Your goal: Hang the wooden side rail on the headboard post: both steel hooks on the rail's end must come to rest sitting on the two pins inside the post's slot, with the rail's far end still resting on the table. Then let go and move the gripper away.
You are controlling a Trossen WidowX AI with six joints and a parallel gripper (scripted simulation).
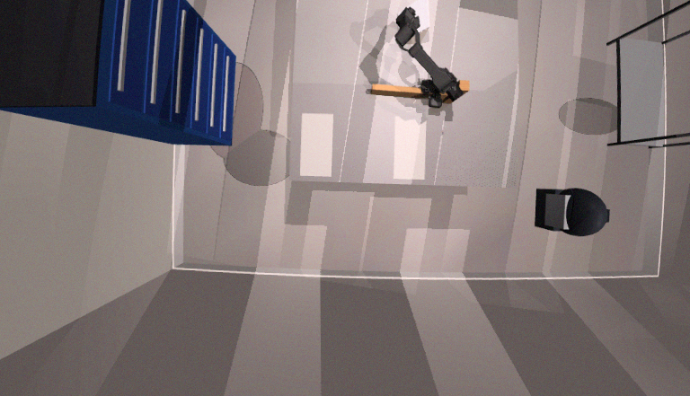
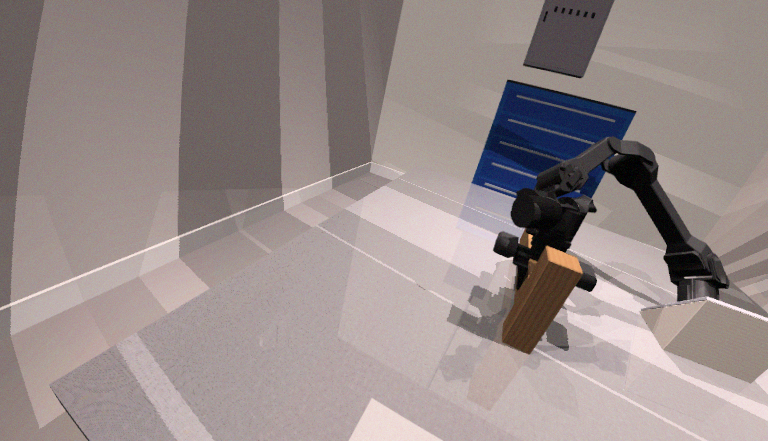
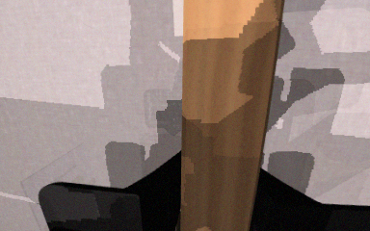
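The wooden post [image 1: 464, 85] [image 2: 542, 300] stands upright on the table, its slot facing away or hidden. The wooden rail [image 1: 393, 89] [image 3: 222, 96] stretches left from the post in the top view; the exterior view shows only small bits of it behind the post. My gripper [image 1: 431, 93] [image 3: 208, 156] is open around the rail near its post end, one finger on each side. The arm covers the meeting of rail and post, so hooks, pins and any gap are hidden. The rail's far end lies low over its shadow; I cannot tell whether it touches the table.
The arm's base stands by a white slanted block [image 1: 420, 12] [image 2: 710, 337]. Two pale rectangles [image 1: 316, 145] [image 1: 409, 148] lie on the table. A blue drawer cabinet [image 1: 167, 66] [image 2: 543, 142] and a black helmet-like object [image 1: 585, 212] are farther off.
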